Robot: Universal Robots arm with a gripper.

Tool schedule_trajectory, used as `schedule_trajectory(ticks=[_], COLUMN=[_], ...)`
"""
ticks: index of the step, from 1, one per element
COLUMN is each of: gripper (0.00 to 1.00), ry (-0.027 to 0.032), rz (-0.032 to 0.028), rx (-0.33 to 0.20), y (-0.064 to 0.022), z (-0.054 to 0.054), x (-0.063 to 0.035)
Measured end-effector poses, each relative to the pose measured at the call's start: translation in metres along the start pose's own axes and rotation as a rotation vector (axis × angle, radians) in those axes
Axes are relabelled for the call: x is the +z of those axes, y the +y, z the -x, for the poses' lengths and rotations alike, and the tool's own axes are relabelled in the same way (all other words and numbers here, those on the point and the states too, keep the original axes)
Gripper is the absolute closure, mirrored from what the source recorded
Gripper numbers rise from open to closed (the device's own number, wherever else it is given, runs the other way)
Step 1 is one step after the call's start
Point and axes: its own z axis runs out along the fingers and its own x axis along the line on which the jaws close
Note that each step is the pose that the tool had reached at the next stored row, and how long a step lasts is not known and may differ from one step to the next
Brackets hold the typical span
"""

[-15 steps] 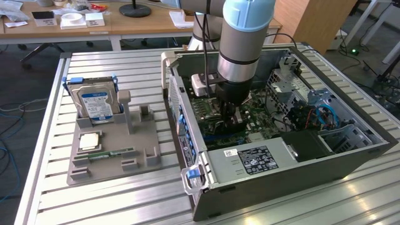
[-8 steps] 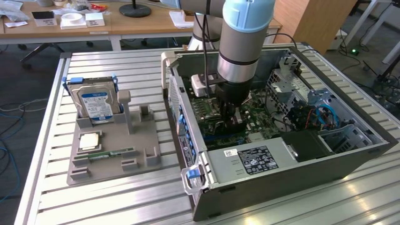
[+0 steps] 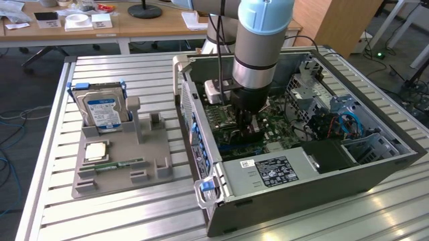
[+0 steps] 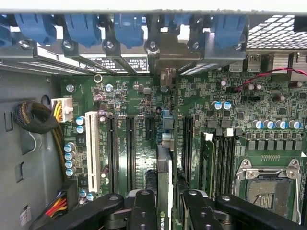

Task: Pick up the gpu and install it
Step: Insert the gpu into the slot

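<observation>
**GPU held edge-on inside the case**

Gripper (image 4: 165,211) jaws clenched on the gpu (image 4: 164,182), card upright, edge-on, low over the motherboard (image 4: 139,96) among the expansion slots. Arm reaches down into the open computer case (image 3: 375,165) on the bench (image 3: 120,216).

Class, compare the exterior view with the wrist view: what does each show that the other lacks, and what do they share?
Exterior view alone: the hard drive standing in a grey holder tray on the slatted table, and the case's power supply label. Wrist view alone: the white expansion slot, the empty CPU socket and blue bracket latches. Shared: the claw inside the open computer case, holding the gpu edge-on above the motherboard.
</observation>
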Motion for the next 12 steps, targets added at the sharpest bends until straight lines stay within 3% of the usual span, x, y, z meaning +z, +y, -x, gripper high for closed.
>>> schedule_trajectory(ticks=[12], gripper=[0.74], ry=[0.0001], rz=[0.0001], rx=[0.000], y=[0.0014], z=[0.0000], x=[0.0003])
